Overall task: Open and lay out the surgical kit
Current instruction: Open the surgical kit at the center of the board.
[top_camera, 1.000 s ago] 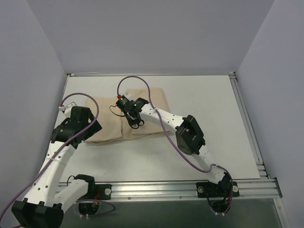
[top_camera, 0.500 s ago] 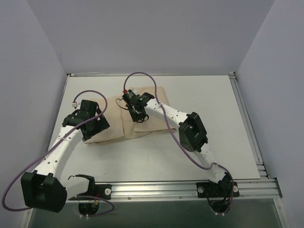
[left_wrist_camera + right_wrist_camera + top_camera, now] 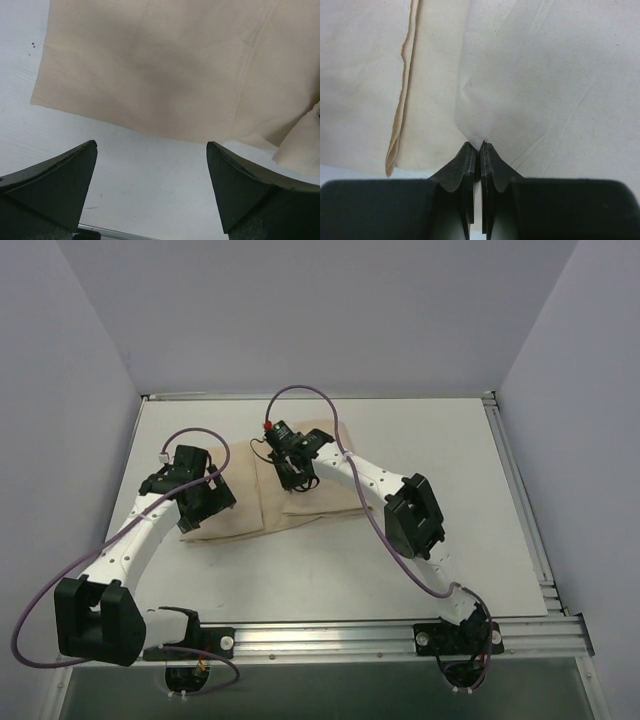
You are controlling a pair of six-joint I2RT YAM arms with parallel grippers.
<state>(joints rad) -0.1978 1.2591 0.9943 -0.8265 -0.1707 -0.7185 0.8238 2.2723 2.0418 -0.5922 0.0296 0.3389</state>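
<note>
Cloth wrap (image 3: 240,508) lies on the table (image 3: 440,450) toward its far-left corner
Overhead, left jaws and right jaws hang over it; left wrist: jaws wide apart above its edge; right wrist: jaws clamped on a raised fold

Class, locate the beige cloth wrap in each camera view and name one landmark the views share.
Top external: cloth wrap lies centre-left on the table.
Left wrist: fills the top, beyond the open left claw.
Right wrist: fills the frame, pinched by the right claw.
Shared landmark: the white table bordering the cloth.
</note>
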